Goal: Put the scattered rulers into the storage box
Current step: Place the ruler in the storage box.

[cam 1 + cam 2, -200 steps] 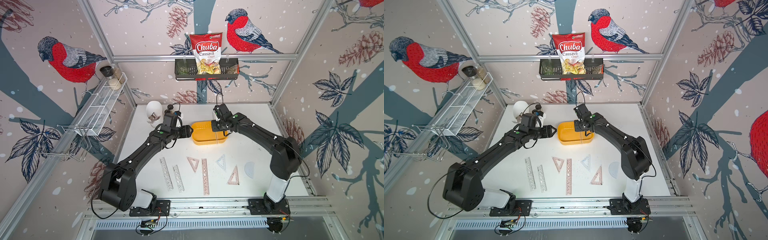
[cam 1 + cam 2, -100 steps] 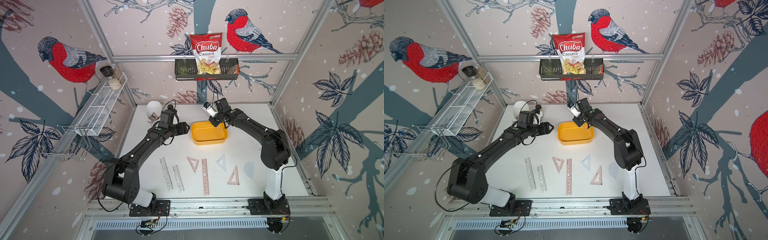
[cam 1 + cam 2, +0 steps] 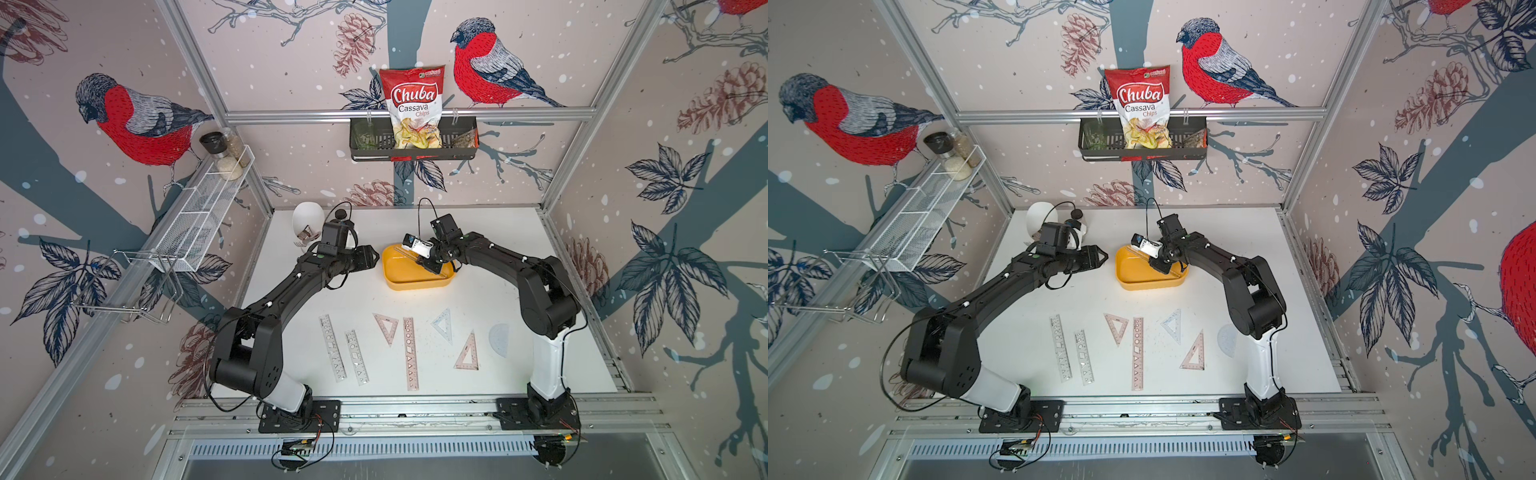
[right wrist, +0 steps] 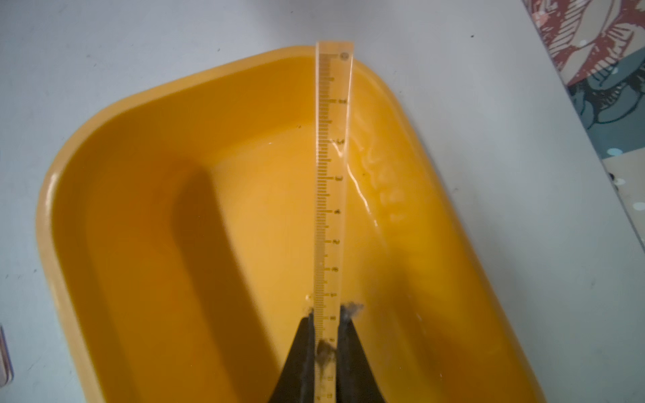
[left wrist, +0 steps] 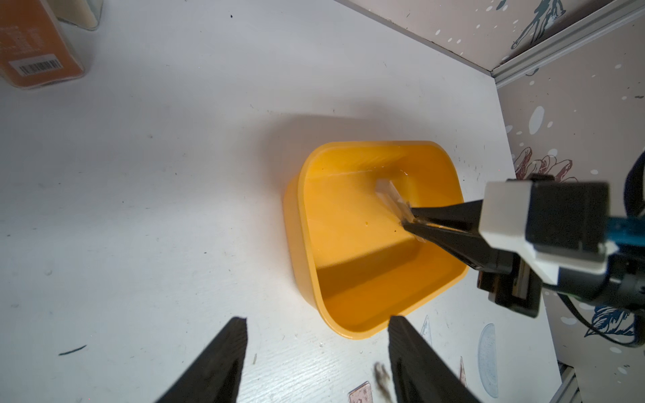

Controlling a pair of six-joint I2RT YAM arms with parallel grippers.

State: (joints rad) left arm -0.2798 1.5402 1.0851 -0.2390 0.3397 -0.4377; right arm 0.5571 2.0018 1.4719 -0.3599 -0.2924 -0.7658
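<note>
Between the right jaws: clear straight ruler (image 4: pixel 331 174), pinched around its middle, jaws almost closed on its long edges.
Ahead of the right jaws: long axis of the ruler running straight out from the tips, roughly lengthwise over the storage box (image 4: pixel 45 209); far end about level with the far rim in the right wrist view.
Under the right jaws: inside of the box; whether the ruler touches the floor cannot be told.
Step, by judgement: lowering and letting go; ruler nearly as long as the box, so a far end likely to ride on the rim unless laid lengthwise or cornerwise.
Left jaws: wide apart, holding nothing, just short of a box corner, tips pointed toward it over the worktop (image 5: pixel 139 174).
Behind both jaws, toward the arm bases: loose row lying flat, well apart from the box.
Left-arm side of the row: two clear stencil rulers (image 3: pixel 332 347), pink set square (image 3: pixel 386 328).
Middle: long pink ruler (image 3: pixel 410 353).
Right-arm side: blue set square (image 3: pixel 442 326), second pink set square (image 3: pixel 467 353), protractor (image 3: pixel 498 338).
Nearer arm, by judgement: left for the clear pair, free already.
</note>
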